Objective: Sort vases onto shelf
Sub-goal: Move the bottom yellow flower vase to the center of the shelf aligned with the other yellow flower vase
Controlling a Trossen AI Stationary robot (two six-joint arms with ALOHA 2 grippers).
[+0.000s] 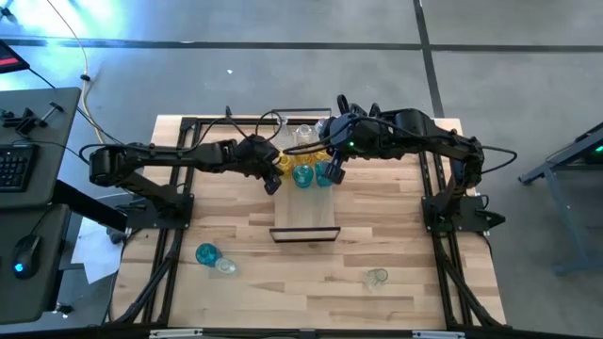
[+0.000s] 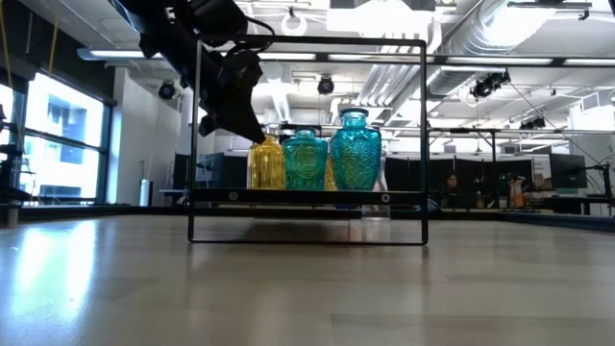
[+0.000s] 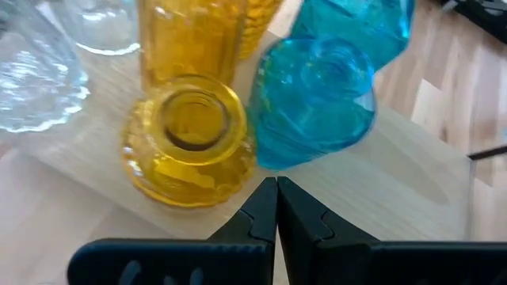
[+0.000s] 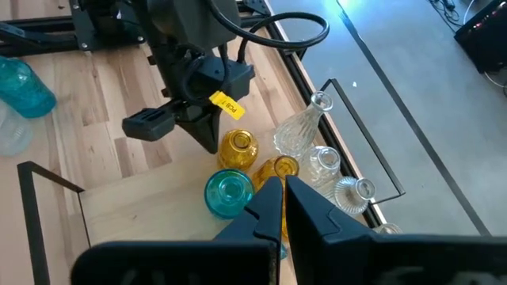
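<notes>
left claw (image 4: 207,136) hangs with its fingers pressed together and nothing between them, tip just beside the amber-yellow vase (image 3: 188,138) at the near edge of the cluster on the shelf (image 1: 303,226); my guess is it sits low and closed so it can nudge that vase into line, not lift it. right claw (image 1: 332,172) is likewise fully closed and empty, poised over the teal-blue vases (image 2: 330,154) from the other side, probably held clear so both arms can share the crowded end.

going from big to small: the worktop (image 1: 377,235) carries the shelf, a narrow light-wood board in a thin black frame, set mid-table. its far end is packed, its near end bare, which suggests colours are being grouped from the back forward.

counts on the shelf: two teal-blue vases, three amber-yellow ones, and about four clear glass vases (image 4: 329,162) behind them, though some overlap and i can't be sure.

off the shelf, on the bare wood nearer the front: one teal-blue vase (image 1: 206,253) touching one small clear vase (image 1: 225,266), and one more clear vase (image 1: 377,277) well apart.
</notes>
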